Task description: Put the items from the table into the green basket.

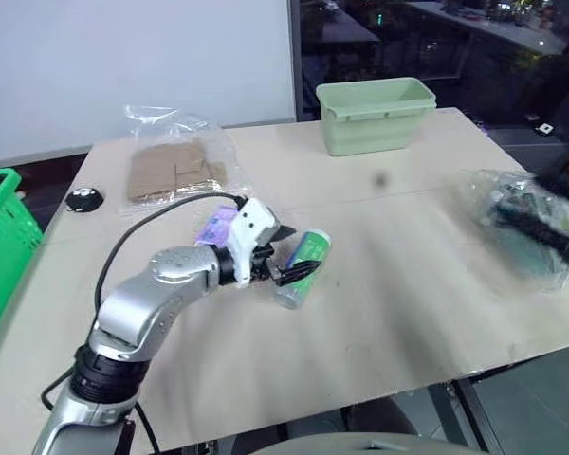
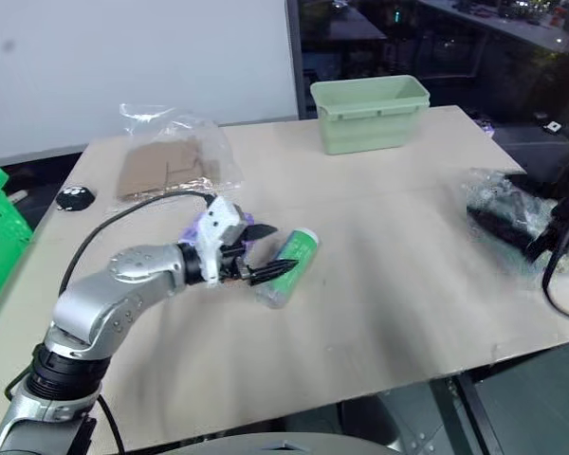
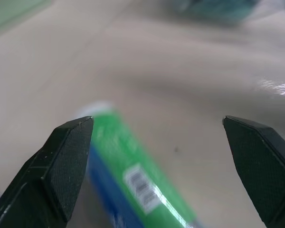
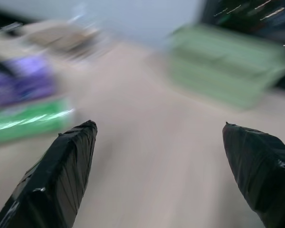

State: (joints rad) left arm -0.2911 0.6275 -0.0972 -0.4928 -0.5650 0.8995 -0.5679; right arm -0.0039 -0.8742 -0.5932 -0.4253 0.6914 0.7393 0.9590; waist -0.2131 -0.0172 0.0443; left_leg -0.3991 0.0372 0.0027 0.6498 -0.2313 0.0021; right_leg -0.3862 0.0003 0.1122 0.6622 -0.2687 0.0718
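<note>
My left gripper at the tube, fingers wide apart, nothing held.

The tube lies on its side mid-table: a smooth cylinder, green label with a barcode patch, pale cap at the far end. From my left wrist it passes beside one fingertip, while the other stands clear over bare board. The purple carton sits just behind my left gripper. My right gripper is spread too, gripping nothing. The crinkly clear bag of dark cables lies near the table's right edge. The clear bag of flat brown card lies at back left, the small black disc just left of it. The pale solid-walled tub sits at the back; its inside is hidden. The green lattice basket stands off the table's left edge; contents hidden.
</note>
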